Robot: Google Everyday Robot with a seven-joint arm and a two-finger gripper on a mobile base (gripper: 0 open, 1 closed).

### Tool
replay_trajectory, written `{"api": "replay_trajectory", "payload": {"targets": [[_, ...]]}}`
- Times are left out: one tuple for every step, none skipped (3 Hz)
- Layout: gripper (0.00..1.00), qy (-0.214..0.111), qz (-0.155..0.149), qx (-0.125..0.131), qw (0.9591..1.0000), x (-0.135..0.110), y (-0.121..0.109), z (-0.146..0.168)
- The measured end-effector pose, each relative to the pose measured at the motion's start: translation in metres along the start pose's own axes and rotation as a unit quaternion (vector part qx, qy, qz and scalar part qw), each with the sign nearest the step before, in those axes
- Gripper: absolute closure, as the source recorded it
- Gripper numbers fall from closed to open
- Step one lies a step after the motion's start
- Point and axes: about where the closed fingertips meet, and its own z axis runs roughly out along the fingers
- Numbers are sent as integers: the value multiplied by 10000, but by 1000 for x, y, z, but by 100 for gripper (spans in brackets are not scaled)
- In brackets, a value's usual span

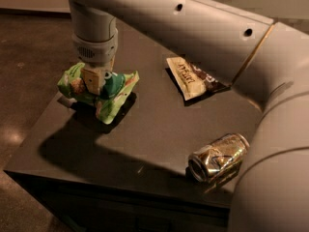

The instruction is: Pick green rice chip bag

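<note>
— Where is the gripper (96,81)?

— Well away from the can (218,157), off to its left and farther back. It hangs straight down from the arm (193,28), which crosses above the can's side of the table (145,139).

— And the green bag (113,88)?

— In the same spot, well apart from the can, right at the gripper's tip. The bag sits between the jaws, not beside them. One tan finger (92,79) presses on its near face, and the foil bunches out on both sides of it: a crumpled lump on the side away from the can, a wider flap with the dark round logo on the side toward it.

— So the jaws are closed?

— Narrow, and clamped on the bag (the far finger is hidden behind the foil, but the bag is pinched hard at the middle).

— Is the bag up off the table?

— Its lower corner points down at the table top, with a dark shadow beside it. Whether that corner touches, I cannot tell.

— Anything else near the can?

— A brown bag (190,76) lies flat beyond the can, farther back and a little to its left, partly under the arm. It is apart from the green bag. The can itself is dented and lies on its side, close to the table's near edge.
</note>
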Motion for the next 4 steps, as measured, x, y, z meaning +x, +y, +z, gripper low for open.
{"api": "replay_trajectory", "payload": {"targets": [[100,-138,-235,46,9996,-5,1,-26],[100,-278,-462,105,9985,-9,-2,-55],[100,-538,-635,145,9964,-11,-14,-90],[100,-602,-637,185,9960,-16,-15,-89]]}}
